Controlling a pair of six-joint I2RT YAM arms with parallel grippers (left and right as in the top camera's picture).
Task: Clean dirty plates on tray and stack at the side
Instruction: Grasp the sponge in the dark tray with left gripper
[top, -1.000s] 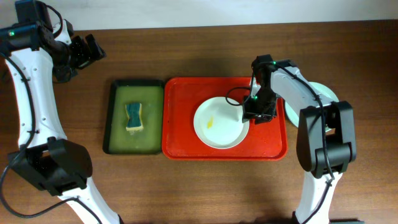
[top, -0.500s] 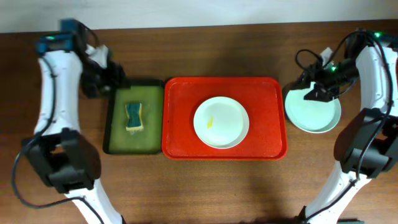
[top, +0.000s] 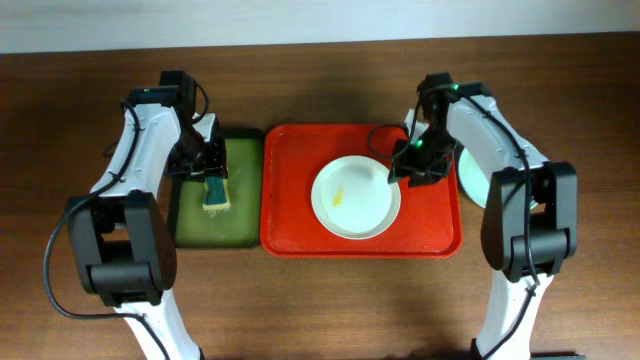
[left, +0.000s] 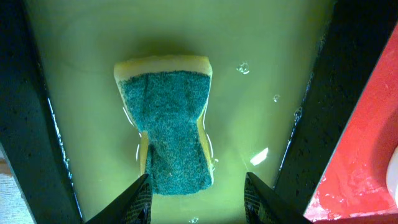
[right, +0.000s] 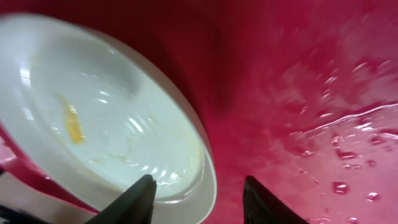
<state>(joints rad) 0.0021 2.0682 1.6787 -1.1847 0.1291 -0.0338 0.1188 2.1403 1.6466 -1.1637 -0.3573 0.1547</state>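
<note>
A white plate (top: 354, 197) with a small yellow smear lies in the middle of the red tray (top: 290, 225). It also shows in the right wrist view (right: 93, 118). My right gripper (top: 398, 174) is open, its fingers (right: 199, 196) astride the plate's right rim. A pale mint plate (top: 467, 185) lies on the table right of the tray, mostly hidden by the right arm. My left gripper (top: 208, 168) is open over the dark green tray (top: 190, 225), its fingers (left: 196, 199) just above the near end of a sponge (left: 173, 124) lying in yellowish liquid. No light blue plate shows.
The dark green tray (left: 37, 143) holds yellow-green soapy liquid (left: 261, 68) and touches the red tray's left side (left: 367, 155). The red tray's floor is wet with droplets (right: 336, 143). Bare wooden table (top: 320, 300) lies in front of both trays.
My right arm has come back from the mint plate at the right to the white plate's right rim. My left arm has moved right and down, over the sponge in the green tray.
</note>
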